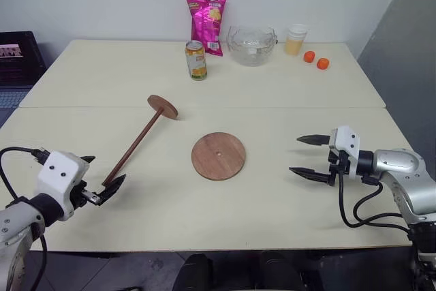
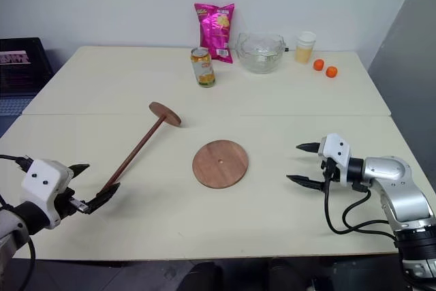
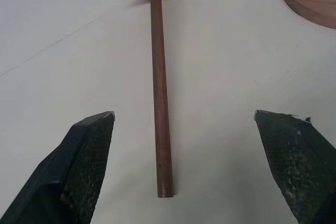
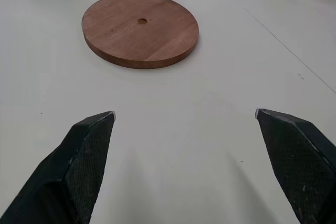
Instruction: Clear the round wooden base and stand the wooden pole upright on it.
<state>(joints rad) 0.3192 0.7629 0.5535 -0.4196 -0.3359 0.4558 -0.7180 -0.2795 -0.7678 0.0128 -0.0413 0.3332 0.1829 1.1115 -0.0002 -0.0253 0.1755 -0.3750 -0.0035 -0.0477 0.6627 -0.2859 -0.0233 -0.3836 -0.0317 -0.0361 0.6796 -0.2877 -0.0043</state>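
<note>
Left wrist view: the left hand [image 3: 181,166] stands apart, empty, astride the free end of the pole [image 3: 160,93] lying on the worktop [image 1: 102,73]. Close squarely mid-rod before lifting. The right hand [image 4: 184,166], also apart, faces the bare base [image 4: 140,29] just ahead.

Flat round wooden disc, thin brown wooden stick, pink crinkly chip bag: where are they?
Flat round wooden disc [image 1: 218,156], left eye view, top face.
Thin brown wooden stick [image 1: 136,144], left eye view, mid-shaft.
Pink crinkly chip bag [image 1: 206,22], left eye view, front.
</note>
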